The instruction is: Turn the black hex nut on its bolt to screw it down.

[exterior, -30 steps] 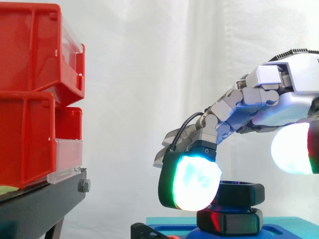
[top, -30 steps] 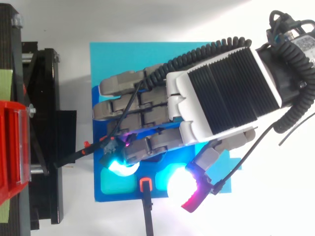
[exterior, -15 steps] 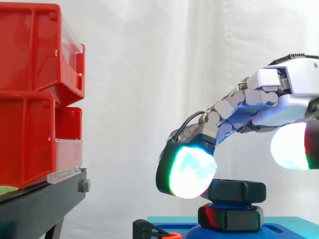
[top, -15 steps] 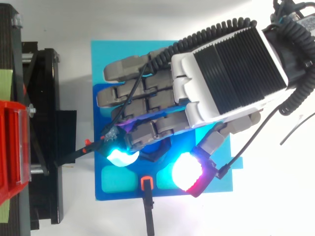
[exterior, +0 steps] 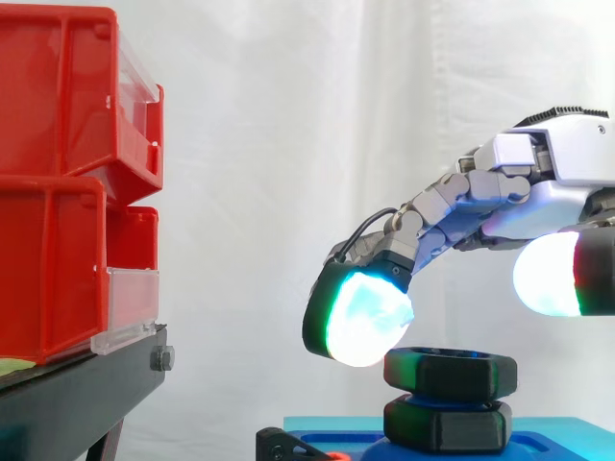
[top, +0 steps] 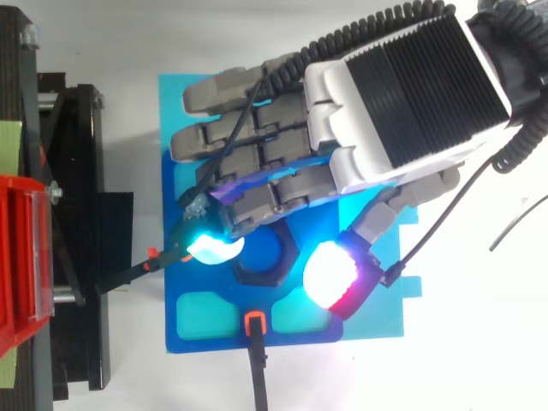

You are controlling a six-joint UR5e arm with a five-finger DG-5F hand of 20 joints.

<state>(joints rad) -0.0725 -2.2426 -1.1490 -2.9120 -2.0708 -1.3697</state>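
Noting the black hex nut [exterior: 450, 375] sitting high on its bolt above a second black hex piece [exterior: 447, 424], mid-way across the blue base plate [top: 171, 111]. Judging the step in hand: rising away from the nut first, then seating pads on opposite flats near 9 and 3 o'clock, squeezing evenly before twisting, guarding against skidding off corners. Seeing the hand [top: 402, 86] reaching in from 1 o'clock in the top view, palm down, hovering just over the nut, gripping nothing, with fingers [exterior: 363, 317] bent at 9 o'clock and thumb [top: 332, 276] at 4 o'clock, spread apart.
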